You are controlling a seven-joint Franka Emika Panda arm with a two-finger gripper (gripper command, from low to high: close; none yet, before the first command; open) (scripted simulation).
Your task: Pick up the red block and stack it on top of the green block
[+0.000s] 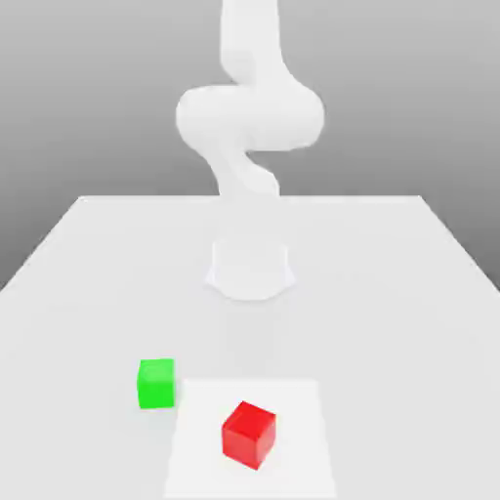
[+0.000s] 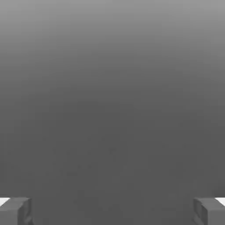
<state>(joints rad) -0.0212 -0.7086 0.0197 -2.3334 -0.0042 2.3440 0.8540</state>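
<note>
Tool fingers stand spread wide with nothing between them. On the tabletop, the red block sits turned corner-on, just beside the green block, toward the exterior view's right and nearer that camera; both lie well apart from the arm's base.

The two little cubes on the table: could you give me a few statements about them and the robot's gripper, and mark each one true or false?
1. The red block sits on top of the green block. False: both rest on the table, apart from each other.
2. The green block lies toward the exterior view's left of the red block. True.
3. The gripper is shut on the red block. False: in the hand view its fingertips stand wide apart with nothing between them.
4. The red block lies on a paler square patch of the table. True.
5. The green block lies in the middle of that patch. False: it sits just off its corner.
</note>
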